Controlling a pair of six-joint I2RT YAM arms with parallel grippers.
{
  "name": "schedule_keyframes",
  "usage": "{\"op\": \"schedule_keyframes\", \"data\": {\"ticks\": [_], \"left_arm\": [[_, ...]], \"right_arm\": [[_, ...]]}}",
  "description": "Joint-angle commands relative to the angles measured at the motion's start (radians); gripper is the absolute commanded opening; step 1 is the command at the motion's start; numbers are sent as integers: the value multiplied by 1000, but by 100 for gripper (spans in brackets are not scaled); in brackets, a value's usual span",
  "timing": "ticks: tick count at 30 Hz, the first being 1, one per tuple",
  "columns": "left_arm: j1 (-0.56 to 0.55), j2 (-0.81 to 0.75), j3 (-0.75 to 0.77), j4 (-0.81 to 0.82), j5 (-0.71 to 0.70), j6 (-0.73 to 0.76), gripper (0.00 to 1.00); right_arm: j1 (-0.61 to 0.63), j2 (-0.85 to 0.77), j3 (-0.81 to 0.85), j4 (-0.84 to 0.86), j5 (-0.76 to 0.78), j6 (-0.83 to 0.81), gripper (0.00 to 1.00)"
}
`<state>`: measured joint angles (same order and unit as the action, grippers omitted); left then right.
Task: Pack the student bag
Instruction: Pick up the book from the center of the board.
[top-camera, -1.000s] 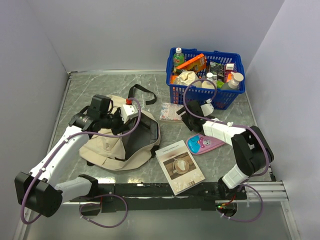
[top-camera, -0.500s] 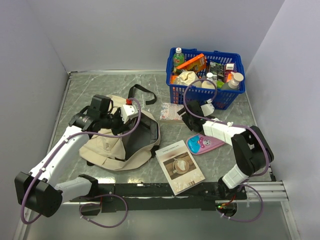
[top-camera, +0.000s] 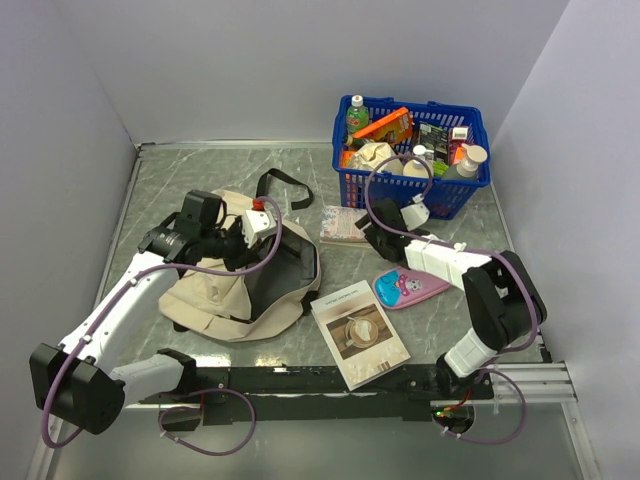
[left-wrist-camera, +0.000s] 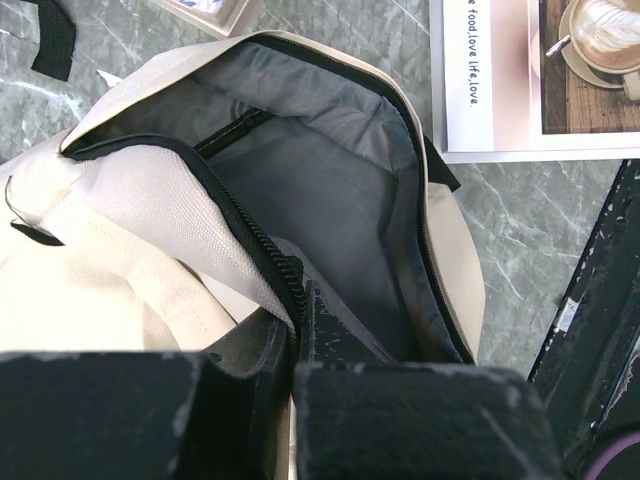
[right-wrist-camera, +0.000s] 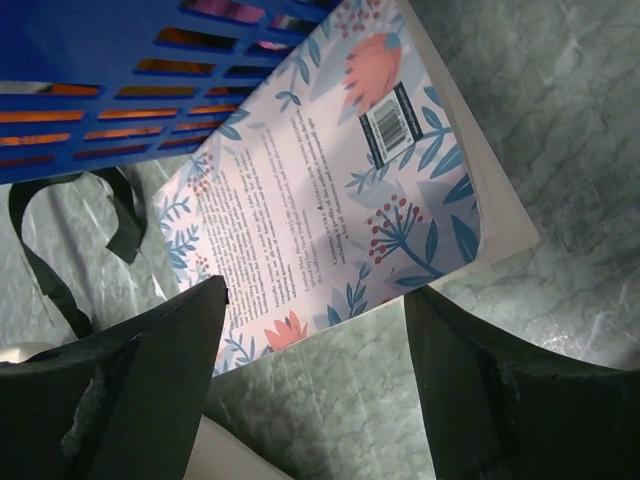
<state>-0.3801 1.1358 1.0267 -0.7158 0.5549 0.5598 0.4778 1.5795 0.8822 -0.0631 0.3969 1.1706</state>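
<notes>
Left of centre, the bag (top-camera: 240, 290) is being pinched at its zipper edge by the clenched left gripper (left-wrist-camera: 295, 312), a grip being shown only from the left wrist. The released right gripper (right-wrist-camera: 315, 370) is being held over a floral book (right-wrist-camera: 330, 170) beside the basket (right-wrist-camera: 90, 50).

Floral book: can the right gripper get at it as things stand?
Probably yes: the right gripper hangs open right over the floral book, whose cover is bare; the basket only flanks it.
</notes>
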Motion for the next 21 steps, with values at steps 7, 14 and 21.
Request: {"op": "schedule_keyframes", "data": {"ticks": [7,14,21], "left_arm": [[-6,-22,6,1,65,-12,1],[-5,-25,1,-13,62,-1,1],[-8,-33,-11,-13,71,-5,1]], "right_arm": [[-5,63,-20,-29,37,61,77],[-4,13,-5,17,117,9,68],[-4,10,5,60,140,-34,68]]}}
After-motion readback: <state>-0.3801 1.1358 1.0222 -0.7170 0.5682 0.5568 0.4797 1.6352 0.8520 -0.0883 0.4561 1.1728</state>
